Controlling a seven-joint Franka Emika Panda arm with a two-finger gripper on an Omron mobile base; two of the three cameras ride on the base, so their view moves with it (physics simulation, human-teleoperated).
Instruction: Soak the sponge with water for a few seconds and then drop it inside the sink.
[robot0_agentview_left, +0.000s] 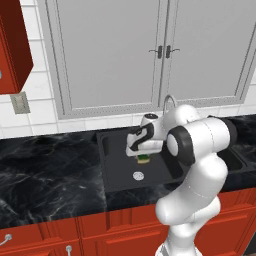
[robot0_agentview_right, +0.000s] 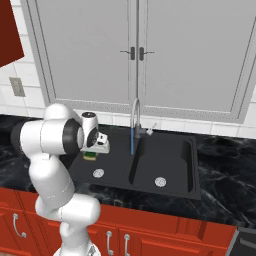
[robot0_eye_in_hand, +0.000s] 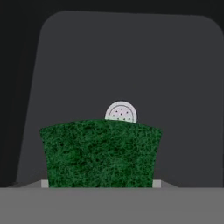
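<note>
So the fingers (robot0_agentview_left: 143, 156) are clamped on the sponge (robot0_agentview_left: 144, 159), holding it up over the left basin of the sink (robot0_agentview_right: 165, 182), right above the drain (robot0_eye_in_hand: 121, 112). Water (robot0_agentview_right: 132, 141) runs from the faucet (robot0_agentview_right: 135, 117) just to the right, apart from the sponge.
</note>
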